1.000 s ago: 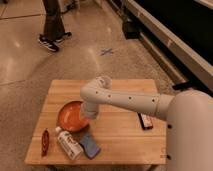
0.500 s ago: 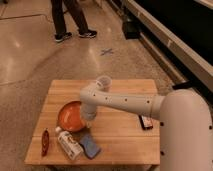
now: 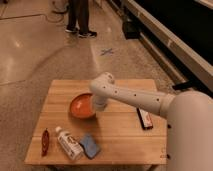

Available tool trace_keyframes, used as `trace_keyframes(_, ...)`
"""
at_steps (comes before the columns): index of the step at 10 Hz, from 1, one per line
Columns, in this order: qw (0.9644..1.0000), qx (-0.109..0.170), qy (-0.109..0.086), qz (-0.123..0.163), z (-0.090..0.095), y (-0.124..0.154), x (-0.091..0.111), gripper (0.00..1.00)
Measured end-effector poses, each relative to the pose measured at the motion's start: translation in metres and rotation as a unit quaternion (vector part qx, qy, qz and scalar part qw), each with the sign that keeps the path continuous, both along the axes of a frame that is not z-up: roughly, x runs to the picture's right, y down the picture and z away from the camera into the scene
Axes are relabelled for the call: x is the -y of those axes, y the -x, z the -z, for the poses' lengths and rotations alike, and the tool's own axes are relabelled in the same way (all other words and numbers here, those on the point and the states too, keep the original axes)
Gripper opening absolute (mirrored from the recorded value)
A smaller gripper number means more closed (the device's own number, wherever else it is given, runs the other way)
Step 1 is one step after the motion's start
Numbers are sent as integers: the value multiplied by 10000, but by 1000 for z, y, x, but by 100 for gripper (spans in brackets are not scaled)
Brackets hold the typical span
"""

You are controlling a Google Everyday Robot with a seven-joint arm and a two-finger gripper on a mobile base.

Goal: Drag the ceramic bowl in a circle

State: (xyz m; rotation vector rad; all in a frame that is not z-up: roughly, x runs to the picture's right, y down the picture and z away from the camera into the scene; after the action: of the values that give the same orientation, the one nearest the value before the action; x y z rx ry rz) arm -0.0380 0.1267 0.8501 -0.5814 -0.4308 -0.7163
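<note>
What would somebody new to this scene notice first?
The big white robot arm reaching in from the right across the wooden table, its gripper down at the right rim of the orange-red ceramic bowl. Then the white bottle and blue sponge near the front edge, and a person's legs beyond.
</note>
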Motion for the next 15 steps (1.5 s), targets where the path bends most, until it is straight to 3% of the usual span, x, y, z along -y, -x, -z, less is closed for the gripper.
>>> trace_keyframes(2,9994,-315,-146,-6,-1,-53,22,0)
trace_keyframes(4,9978,-627,-192,30,4,-105,28,0)
trace_keyframes(6,9969,-758,-81,176,19,-141,10,0)
trace_keyframes(8,9965,-747,139,348,43,-159,-23,0)
trace_keyframes(12,9967,-484,462,452,89,-143,-81,0)
trace_keyframes(15,9972,-13,548,504,101,-86,-101,0)
